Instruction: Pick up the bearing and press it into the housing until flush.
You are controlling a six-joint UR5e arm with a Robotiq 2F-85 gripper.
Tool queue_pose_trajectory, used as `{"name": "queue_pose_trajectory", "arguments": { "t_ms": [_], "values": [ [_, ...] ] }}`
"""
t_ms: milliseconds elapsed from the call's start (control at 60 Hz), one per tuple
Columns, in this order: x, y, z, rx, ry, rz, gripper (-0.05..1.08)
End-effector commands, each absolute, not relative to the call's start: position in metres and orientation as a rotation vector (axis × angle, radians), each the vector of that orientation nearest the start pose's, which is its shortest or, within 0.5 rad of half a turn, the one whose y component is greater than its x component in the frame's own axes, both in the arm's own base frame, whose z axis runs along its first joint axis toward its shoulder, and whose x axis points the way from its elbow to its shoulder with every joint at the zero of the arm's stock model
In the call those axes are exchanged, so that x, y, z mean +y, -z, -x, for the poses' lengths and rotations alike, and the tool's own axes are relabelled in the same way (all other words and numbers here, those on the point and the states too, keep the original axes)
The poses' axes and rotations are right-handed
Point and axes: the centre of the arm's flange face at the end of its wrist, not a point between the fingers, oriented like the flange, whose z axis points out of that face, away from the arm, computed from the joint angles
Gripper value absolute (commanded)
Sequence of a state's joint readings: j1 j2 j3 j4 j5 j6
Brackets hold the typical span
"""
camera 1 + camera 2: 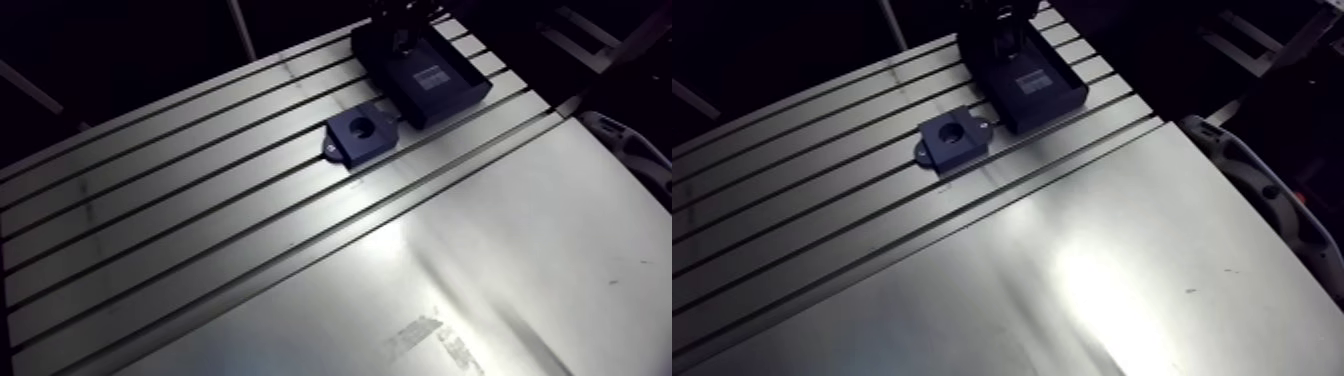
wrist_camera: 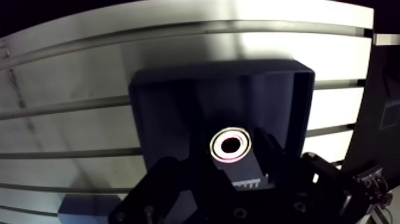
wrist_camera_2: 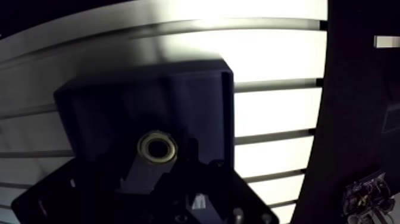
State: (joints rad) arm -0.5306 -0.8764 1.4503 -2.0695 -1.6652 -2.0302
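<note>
The bearing point(image 2: 230, 145), a small bright metal ring, lies flat inside a black open tray point(image 2: 178, 101). My gripper point(image 2: 233, 164) hangs low over that tray with the bearing just ahead of its tips; the tray walls and my fingers around the ring are dark but visible. In the arm view the gripper point(image 1: 402, 28) comes down into the tray point(image 1: 440, 85) at the table's far end. The housing point(image 1: 358, 132), a dark block with a round empty bore on top, sits on the slotted table just beside the tray's near corner.
The slotted aluminium table point(image 1: 200, 200) runs left of the housing. A smooth metal sheet point(image 1: 480, 260) covers the near part. The table's right edge point(image 1: 1232, 150) lies close to the tray.
</note>
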Motion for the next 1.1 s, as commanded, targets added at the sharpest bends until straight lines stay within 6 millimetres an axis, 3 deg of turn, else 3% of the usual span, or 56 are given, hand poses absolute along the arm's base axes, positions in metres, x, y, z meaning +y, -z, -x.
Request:
{"name": "queue_pose_trajectory", "arguments": {
  "t_ms": [17,1100],
  "values": [
    [0.2428,-0.1675,0.6583,3.021,-0.066,-0.102,0.5],
    [0.2401,-0.1739,0.6576,3.025,-0.069,-0.098,0.59]
  ]
}}
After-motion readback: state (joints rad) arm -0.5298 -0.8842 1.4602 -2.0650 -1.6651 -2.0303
